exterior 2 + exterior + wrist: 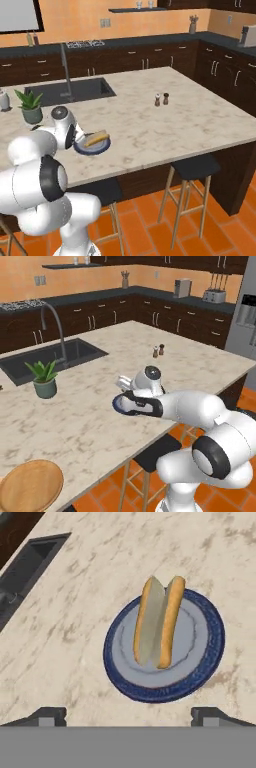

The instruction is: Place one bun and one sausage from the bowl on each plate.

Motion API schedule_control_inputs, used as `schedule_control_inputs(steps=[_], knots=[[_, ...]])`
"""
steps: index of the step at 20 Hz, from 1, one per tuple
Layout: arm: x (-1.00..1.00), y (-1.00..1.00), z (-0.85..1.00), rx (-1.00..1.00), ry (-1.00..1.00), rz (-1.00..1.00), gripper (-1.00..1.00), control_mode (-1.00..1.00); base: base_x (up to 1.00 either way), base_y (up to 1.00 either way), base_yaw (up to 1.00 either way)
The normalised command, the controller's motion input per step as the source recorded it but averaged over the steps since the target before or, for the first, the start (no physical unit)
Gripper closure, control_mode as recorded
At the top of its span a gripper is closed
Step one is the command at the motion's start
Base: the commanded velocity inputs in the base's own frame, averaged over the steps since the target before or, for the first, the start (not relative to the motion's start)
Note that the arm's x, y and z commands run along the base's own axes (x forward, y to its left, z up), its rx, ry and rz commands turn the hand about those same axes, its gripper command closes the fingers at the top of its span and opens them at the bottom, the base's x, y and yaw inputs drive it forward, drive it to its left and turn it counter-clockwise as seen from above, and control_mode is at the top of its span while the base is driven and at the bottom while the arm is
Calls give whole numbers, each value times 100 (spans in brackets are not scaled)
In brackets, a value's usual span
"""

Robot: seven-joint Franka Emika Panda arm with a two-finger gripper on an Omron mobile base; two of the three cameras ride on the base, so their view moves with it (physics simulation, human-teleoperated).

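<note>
Two dark-seated stools (192, 167) stand tucked under the near edge of the counter (75, 637). Just past that edge, on the pale marble top, sits a round plate (205, 657) with a grey middle and a dark blue rim.

On the plate lies one bun (157, 627), split along its length, with its golden crust outside and its cream faces turned inward. It rests across the middle of the plate and touches nothing else.

The end effector (129, 716) hangs directly over the plate with its fingertips spread wide. They are clear of the bun and hold nothing.

My read is that the bun half of this plate's share is done, so the step in hand is leaving the plate. There is no sausage on it, so the next move should be to lift straight up, clear of the bun, and go to the bowl, though it looks empty. Any sausage should come down beside the bun or in its split, gently enough not to roll the bun off.

Further along the counter a pair of small shakers (161, 99) stands well apart from the plate. Off to the side is a potted plant (45, 378), and beyond it the dark sink (45, 358) with its arched tap (55, 326). On the far worktop against the wall sits a toaster (214, 296).
</note>
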Motion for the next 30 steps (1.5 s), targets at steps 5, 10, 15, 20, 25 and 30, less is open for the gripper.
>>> schedule_control_inputs(steps=[5,10,15,20,25,30], knots=[[0,0,0,0,0,0,-100,100,-100,20,54],[0,0,0,0,0,0,-100,100,-96,55,54],[0,0,0,0,0,0,-100,100,-2,96,46],[0,0,0,0,0,0,-100,100,78,100,12],[0,0,0,0,0,0,-100,100,82,91,-6],[0,0,0,0,0,0,-100,100,30,-11,-18]])
